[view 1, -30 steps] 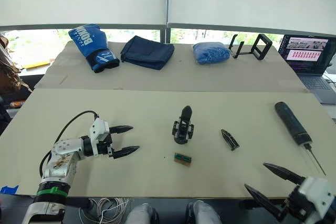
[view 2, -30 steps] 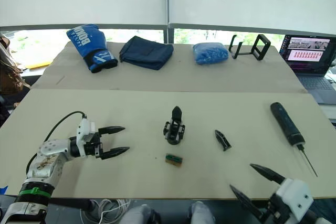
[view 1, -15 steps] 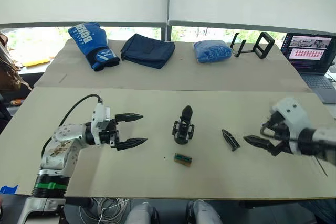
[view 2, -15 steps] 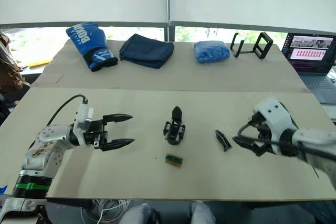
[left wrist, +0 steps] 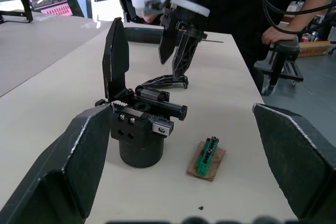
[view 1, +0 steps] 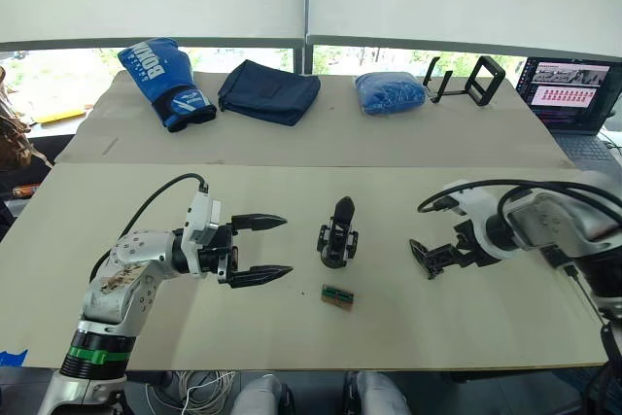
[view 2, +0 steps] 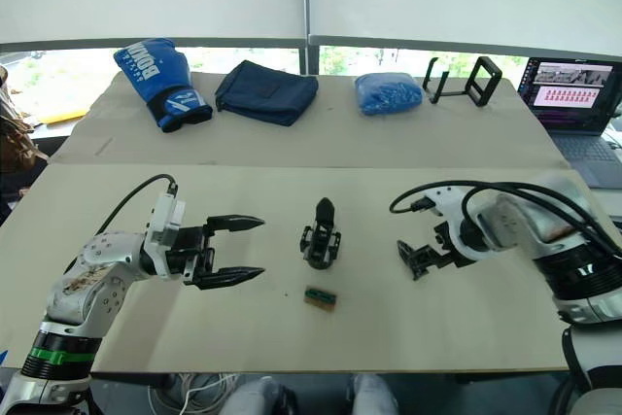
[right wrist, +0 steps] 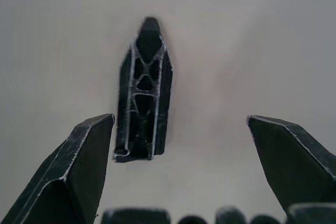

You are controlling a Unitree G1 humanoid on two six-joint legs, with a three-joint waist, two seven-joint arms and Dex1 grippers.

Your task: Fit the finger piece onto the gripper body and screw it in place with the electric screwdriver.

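Observation:
The gripper body (view 1: pixel 337 236) stands upright mid-table, one black finger pointing up. My left gripper (view 1: pixel 288 245) hovers just left of it, open and empty; the left wrist view frames the gripper body (left wrist: pixel 139 127) between my fingers. The finger piece (right wrist: pixel 144 93) lies flat on the table to the right of the body. My right gripper (view 1: pixel 431 261) is down over it, open, with the piece between the fingers (right wrist: pixel 79 171) and nearer one of them. The electric screwdriver (left wrist: pixel 144 34) lies beyond my right gripper; in the eye views my right arm covers most of it.
A small green part (view 1: pixel 338 295) lies just in front of the gripper body. On the far table sit a blue boxing glove (view 1: pixel 163 83), a dark folded cloth (view 1: pixel 269 92), a blue bag (view 1: pixel 389 92), a black stand (view 1: pixel 466 80) and a laptop (view 1: pixel 573 85).
My right arm swung in from the front right edge of the table and came down over the finger piece. My left gripper moved right, closer to the gripper body.

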